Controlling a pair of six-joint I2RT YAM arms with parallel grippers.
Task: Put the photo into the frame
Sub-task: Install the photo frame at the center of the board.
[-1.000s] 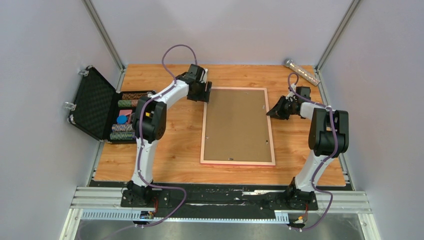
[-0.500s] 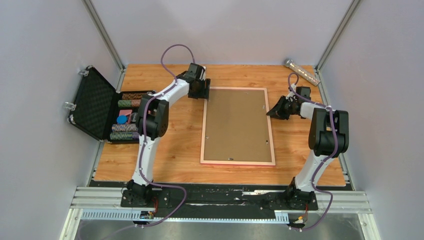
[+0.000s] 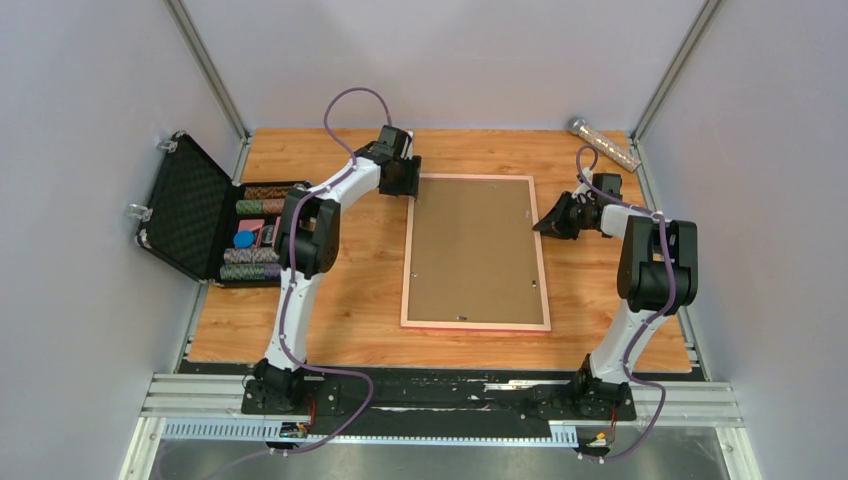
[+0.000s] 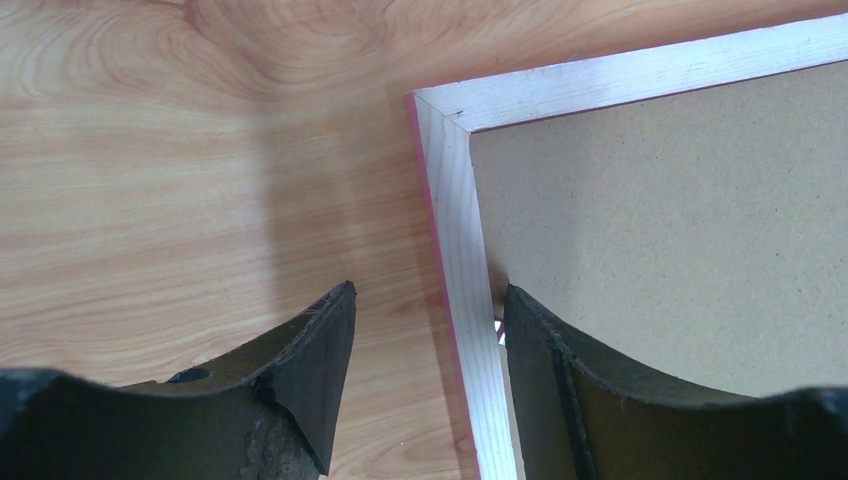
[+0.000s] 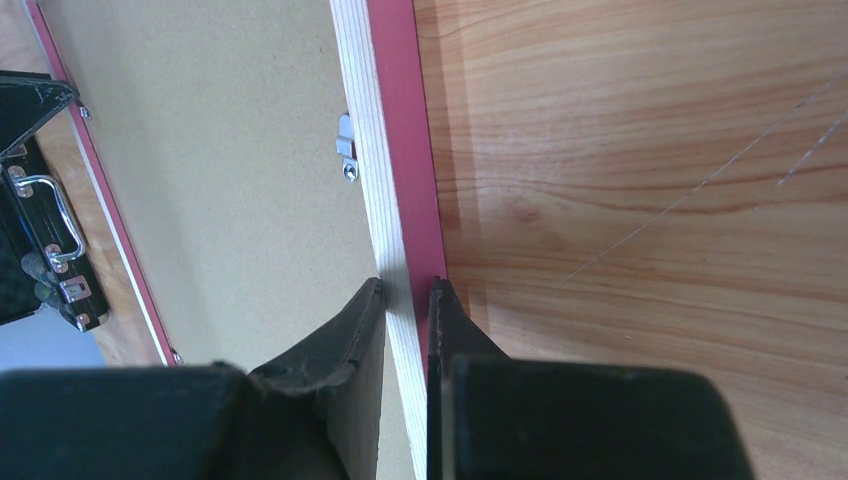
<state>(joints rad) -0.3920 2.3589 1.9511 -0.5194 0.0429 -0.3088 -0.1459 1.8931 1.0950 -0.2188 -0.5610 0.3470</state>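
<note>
Shift: left pincer (image 4: 428, 305) now nearer the frame (image 4: 600, 85) far-left corner, half-open astride its rail, gripping nothing. The right pincer (image 5: 405, 290) is clamped on the opposite rail. Work on the far-left clip likely next.

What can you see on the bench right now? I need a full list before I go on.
frame: one, pink edges with pale back rails, face down mid-table
backing board: one, brown, inside the frame
metal clips: several, silver, along the frame's inner edge
case: one, black, open, at the table's left edge
chip stacks: several, mixed colours, inside the case
tube: one, clear and silvery, far right corner
table: one, light wood
photo: none in view
left gripper: one, black, open, straddling the frame's left rail near its far corner
right gripper: one, black, shut on the frame's right rail
</note>
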